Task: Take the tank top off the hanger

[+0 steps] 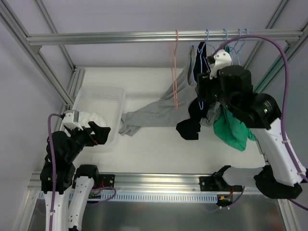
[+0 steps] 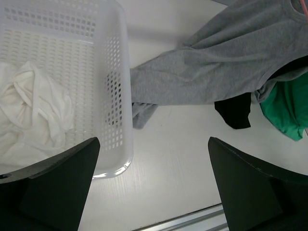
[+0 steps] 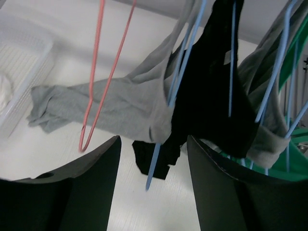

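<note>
A grey garment [image 1: 163,108] hangs by a strap from a blue hanger [image 1: 204,57] on the top rail, and its lower end trails on the table [image 3: 62,103]. A black garment [image 1: 192,126] hangs on the blue hangers next to it [image 3: 211,91]. The grey one is the tank top. My right gripper [image 1: 202,90] is raised at the hangers and open. In the right wrist view [image 3: 153,140] the blue hanger's lower tip [image 3: 153,171] and the grey strap lie between its jaws, ungripped. My left gripper [image 1: 101,132] is open and empty, well above the table at the basket's front edge.
A white basket [image 1: 115,96] at the left holds white cloth [image 2: 33,115]. An empty pink hanger [image 1: 175,72] hangs on the rail left of the blue ones. A green garment [image 1: 233,132] hangs at the right under the right arm. The metal frame rail [image 1: 163,36] crosses the back.
</note>
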Available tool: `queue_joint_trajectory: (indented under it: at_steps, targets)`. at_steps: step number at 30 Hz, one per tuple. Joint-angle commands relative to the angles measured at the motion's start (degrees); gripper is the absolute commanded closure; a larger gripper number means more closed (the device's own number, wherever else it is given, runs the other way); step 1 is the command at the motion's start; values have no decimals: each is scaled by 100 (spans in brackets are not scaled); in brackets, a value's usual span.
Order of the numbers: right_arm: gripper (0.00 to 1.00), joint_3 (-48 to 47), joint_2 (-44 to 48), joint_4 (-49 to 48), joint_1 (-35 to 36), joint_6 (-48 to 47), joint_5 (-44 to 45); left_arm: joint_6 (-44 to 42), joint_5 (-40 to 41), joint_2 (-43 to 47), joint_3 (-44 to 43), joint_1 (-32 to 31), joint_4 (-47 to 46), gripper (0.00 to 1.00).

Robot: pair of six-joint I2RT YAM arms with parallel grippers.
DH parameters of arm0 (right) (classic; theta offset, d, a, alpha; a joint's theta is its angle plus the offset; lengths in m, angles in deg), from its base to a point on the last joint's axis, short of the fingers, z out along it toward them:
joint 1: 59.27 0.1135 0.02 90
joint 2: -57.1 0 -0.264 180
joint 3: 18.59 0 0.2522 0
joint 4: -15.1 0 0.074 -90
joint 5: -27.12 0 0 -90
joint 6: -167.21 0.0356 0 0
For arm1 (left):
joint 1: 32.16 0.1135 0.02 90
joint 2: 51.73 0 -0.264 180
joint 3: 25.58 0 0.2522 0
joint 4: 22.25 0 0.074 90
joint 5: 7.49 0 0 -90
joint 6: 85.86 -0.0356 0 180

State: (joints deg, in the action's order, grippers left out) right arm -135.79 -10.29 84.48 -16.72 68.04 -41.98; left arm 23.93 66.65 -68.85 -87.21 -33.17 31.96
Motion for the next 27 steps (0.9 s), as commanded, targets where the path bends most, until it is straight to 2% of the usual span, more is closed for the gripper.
queue_joint_trajectory:
  at_steps: [1,6,8,9,10,11,12,17,19,20,27]
  targets:
    - [39,-580,-588,-191,-491,-357,100,-265,-428,192,-2,49,-221,1]
    - [40,-880,-1126,-279,-827,-498,-96,-151,-498,210,165,31,-274,1]
    - [44,-819,-1266,-384,-923,-533,-130,-133,-497,236,182,40,-283,1]
    - [49,-766,-1285,-446,-949,-542,-157,-133,-515,245,191,40,-283,1]
    - [62,-626,-1285,-629,-976,-525,-166,-125,-506,271,200,31,-300,1]
    - [64,-547,-1285,-735,-1020,-516,-166,-116,-515,315,209,31,-300,1]
    - [72,-476,-1250,-936,-1029,-507,-175,-116,-515,315,226,23,-327,1]
    - [85,-396,-1171,-1386,-1046,-305,-43,-98,-532,306,244,-65,-336,1]
    - [97,-405,-1144,-1561,-1046,-287,71,-81,-515,306,253,-135,-327,1]
    - [100,-397,-1136,-1623,-1046,-261,106,-72,-480,324,253,-162,-327,1]
    - [100,-90,-679,-2273,-1046,-173,106,-37,-365,385,270,-303,-327,1]
